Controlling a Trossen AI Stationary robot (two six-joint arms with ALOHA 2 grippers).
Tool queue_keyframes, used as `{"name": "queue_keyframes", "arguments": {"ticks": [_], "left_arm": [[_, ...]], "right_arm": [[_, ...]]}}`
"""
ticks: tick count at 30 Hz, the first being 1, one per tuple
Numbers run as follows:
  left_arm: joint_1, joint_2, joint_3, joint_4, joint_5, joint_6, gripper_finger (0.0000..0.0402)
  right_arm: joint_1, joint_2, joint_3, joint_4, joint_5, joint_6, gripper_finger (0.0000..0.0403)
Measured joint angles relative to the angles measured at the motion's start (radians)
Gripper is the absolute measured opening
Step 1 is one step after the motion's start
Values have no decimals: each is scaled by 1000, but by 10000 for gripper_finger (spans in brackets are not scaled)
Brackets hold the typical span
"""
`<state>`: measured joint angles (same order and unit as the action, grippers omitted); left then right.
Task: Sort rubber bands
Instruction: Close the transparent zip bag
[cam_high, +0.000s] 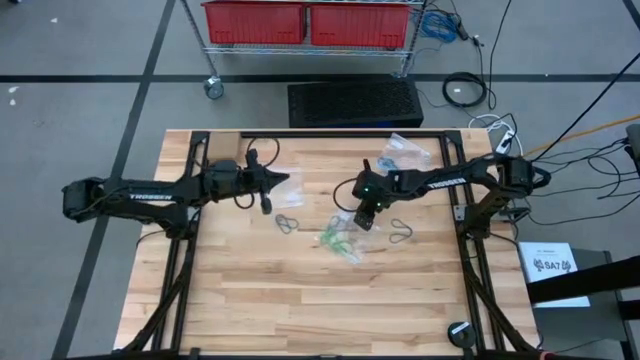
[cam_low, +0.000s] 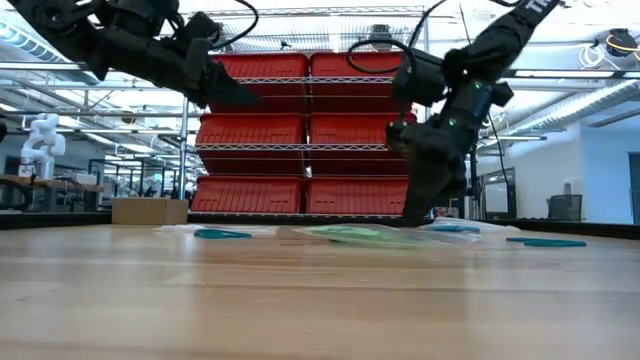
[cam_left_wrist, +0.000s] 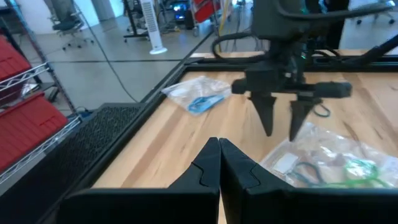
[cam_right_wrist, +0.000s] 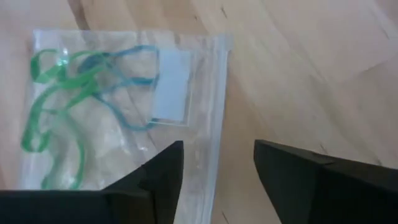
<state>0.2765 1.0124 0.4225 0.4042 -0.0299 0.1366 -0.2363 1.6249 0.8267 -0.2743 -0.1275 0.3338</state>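
A clear bag (cam_right_wrist: 124, 106) lies flat on the table, holding bright green rubber bands (cam_right_wrist: 50, 124) and a blue one (cam_right_wrist: 118, 81). In the high view this bag (cam_high: 340, 238) is at mid-table. My right gripper (cam_right_wrist: 217, 165) is open, pointing down low over the bag's edge (cam_high: 368, 215), one finger over the bag and one over bare wood. A second bag with blue bands (cam_high: 405, 152) lies toward the far edge. Dark teal bands (cam_high: 287, 222) (cam_high: 402, 233) lie loose on the wood. My left gripper (cam_left_wrist: 219, 163) is shut and raised left of centre (cam_high: 270, 190). My right gripper stands open over the side edge of the clear bag (cam_right_wrist: 217, 93), fingers pointing down; I cannot tell whether the fingertips touch the plastic or the wood. My left gripper touches nothing.
A black frame rail (cam_high: 330, 133) runs along the table's far edge, with side rails left and right. Behind the table stand a black mat (cam_high: 355, 102) and a wire shelf with red bins (cam_high: 310, 22). Bare wood fills the near half of the table (cam_high: 320, 310).
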Motion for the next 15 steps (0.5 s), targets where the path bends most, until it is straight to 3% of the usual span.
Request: {"name": "queue_keyframes", "arguments": {"ticks": [4,7,15], "left_arm": [[35,0,0,10,23,0,0],[60,0,0,41,26,0,0],[114,-7,0,111,82,-2,0]], "right_arm": [[2,12,-36,53,33,21,183],[5,35,-36,63,75,-4,157],[3,48,-35,78,85,-46,18]]}}
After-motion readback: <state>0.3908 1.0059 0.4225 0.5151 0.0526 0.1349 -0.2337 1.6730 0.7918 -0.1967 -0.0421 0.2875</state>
